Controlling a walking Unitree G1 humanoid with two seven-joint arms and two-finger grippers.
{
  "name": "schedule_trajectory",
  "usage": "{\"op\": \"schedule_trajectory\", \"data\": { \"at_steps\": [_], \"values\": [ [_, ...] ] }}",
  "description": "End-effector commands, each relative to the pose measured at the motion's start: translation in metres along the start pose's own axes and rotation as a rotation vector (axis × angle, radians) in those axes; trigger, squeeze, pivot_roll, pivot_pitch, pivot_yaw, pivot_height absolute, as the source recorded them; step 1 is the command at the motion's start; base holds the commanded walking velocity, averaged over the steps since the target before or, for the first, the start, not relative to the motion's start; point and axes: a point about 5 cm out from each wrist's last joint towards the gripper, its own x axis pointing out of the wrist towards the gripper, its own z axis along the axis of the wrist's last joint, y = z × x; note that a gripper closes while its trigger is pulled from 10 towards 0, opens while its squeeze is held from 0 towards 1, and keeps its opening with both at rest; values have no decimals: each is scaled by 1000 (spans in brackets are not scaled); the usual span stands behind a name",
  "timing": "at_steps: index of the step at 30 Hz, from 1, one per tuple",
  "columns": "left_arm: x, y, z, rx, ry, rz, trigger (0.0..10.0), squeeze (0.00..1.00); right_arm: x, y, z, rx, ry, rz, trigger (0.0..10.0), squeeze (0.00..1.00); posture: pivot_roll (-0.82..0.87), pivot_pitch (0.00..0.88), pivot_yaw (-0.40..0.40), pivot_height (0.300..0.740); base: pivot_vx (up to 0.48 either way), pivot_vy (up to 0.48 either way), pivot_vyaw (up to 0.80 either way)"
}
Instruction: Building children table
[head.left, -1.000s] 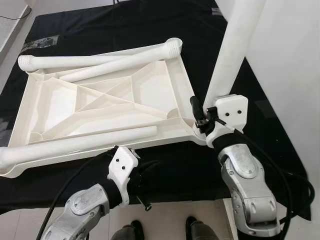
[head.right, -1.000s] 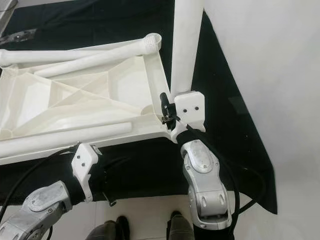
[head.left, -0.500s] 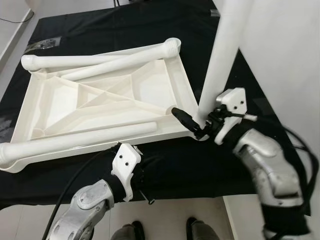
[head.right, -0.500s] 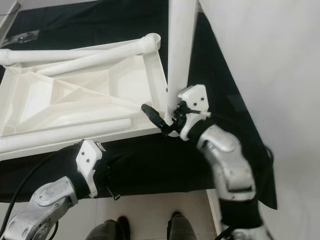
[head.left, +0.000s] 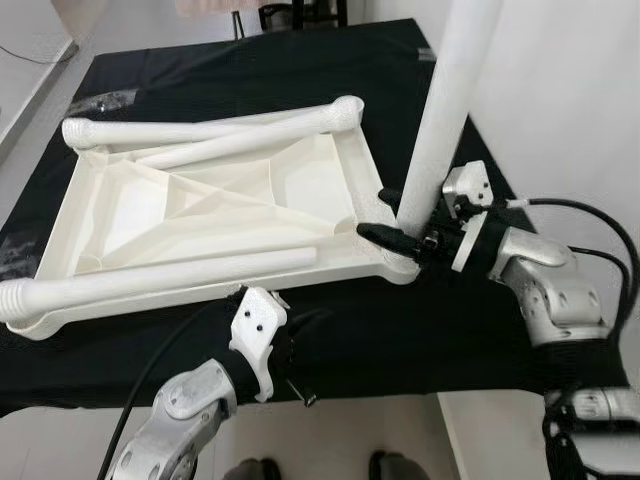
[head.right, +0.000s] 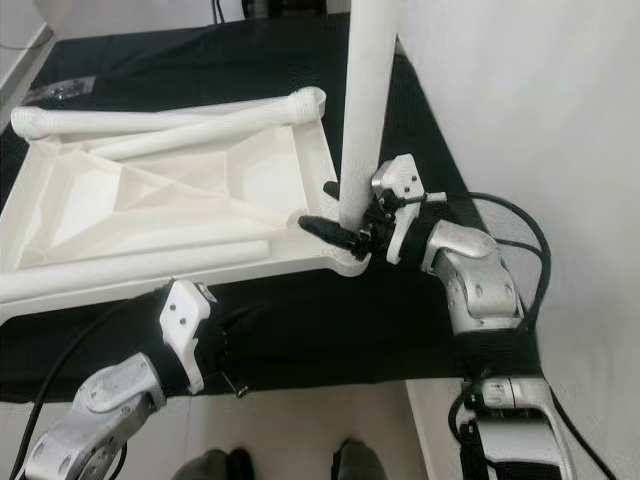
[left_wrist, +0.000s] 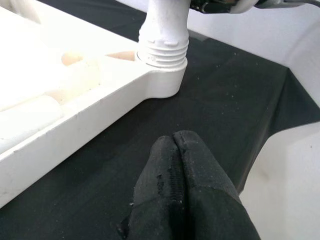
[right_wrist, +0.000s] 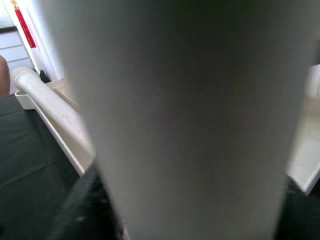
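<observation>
The white plastic table top (head.left: 357, 165) lies upside down on a black cloth. One white leg (head.left: 441, 110) stands upright in the near right corner socket (left_wrist: 161, 82), its thread showing above the collar. My right gripper (head.left: 396, 216) is shut on this leg just above the socket, one black finger (head.left: 378, 233) in front and one behind. Three loose legs lie on the top: one along the far rim (head.left: 200, 125), one slanted beside it (head.left: 225, 148), one along the near rim (head.left: 150, 282). My left gripper (left_wrist: 174, 141) is shut on nothing and hovers above the cloth just before the near rim.
The black cloth (head.left: 400, 330) ends close in front of me, with pale floor below. A white wall (head.left: 570, 120) rises close on the right. A clear plastic bag (head.left: 105, 100) lies at the far left of the cloth. Dark chair legs (head.left: 290, 14) stand beyond.
My right arm has swung out from below to the right side of the upright leg, its wrist turning around the leg's base. The leg now stands straighter. The left arm has barely moved.
</observation>
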Motion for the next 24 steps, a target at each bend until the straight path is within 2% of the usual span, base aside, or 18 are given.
{"op": "schedule_trajectory", "data": {
  "at_steps": [1, 9, 10, 11, 12, 14, 15, 16, 17, 18, 19, 20, 22, 24],
  "values": [
    [-2, -2, -4, 1, 12, 3, 10000, 0, 6, 6, -4, 1, 4, 57, 0, 0, 36, 135, 4, 740, 0, 0, 0],
    [-9, 0, -6, -17, 2, 40, 10000, 0, -10, 1, -20, 28, 54, 45, 0, 0, 20, 154, 8, 740, 0, 0, 0],
    [-9, 0, -7, -18, -1, 42, 10000, 0, -13, 4, -30, 28, 103, -11, 0, 0, 11, 159, 11, 740, 0, 0, 0],
    [-9, 0, -7, -18, -1, 42, 10000, 0, -13, 4, -30, 28, 103, -11, 0, 0, 11, 159, 11, 740, 0, 0, 0],
    [-9, 1, -7, -18, -5, 45, 10000, 0, -14, 12, -45, 32, 183, -111, 0, 0, 4, 166, 7, 740, 0, 0, 0],
    [-9, 1, -7, -18, -5, 45, 10000, 0, -14, 12, -45, 32, 183, -111, 0, 0, 4, 166, 7, 740, 0, 0, 0],
    [-8, 3, -7, -7, -14, 42, 10000, 0, -11, 52, -79, 134, 312, -604, 0, 0, 7, 184, 13, 740, 0, 0, 0],
    [-8, 3, -7, -7, -14, 42, 10000, 0, -11, 52, -79, 134, 312, -604, 0, 0, 7, 184, 13, 740, 0, 0, 0],
    [-8, 3, -7, -2, -16, 38, 10000, 0, -14, 72, -84, 194, 331, -725, 0, 0, 6, 183, 16, 740, 0, 0, 0],
    [-7, 4, -7, -1, -18, 34, 10000, 0, -8, 90, -82, 164, 328, -721, 0, 0, -6, 179, 33, 740, 0, 0, 0],
    [-7, 4, -7, -1, -18, 34, 10000, 0, -8, 90, -82, 164, 328, -721, 0, 0, -6, 179, 33, 740, 0, 0, 0],
    [-7, 5, -8, -1, -18, 31, 10000, 0, -1, 100, -78, 106, 315, -649, 0, 0, -12, 178, 35, 740, 0, 0, 0],
    [-7, 5, -8, -1, -18, 31, 10000, 0, -1, 100, -78, 106, 315, -649, 0, 0, -12, 178, 35, 740, 0, 0, 0],
    [-5, 6, -10, -6, -12, 26, 10000, 0, 4, 78, -74, 52, 292, -637, 0, 0, -4, 166, 29, 740, 0, 0, 0]
  ]
}}
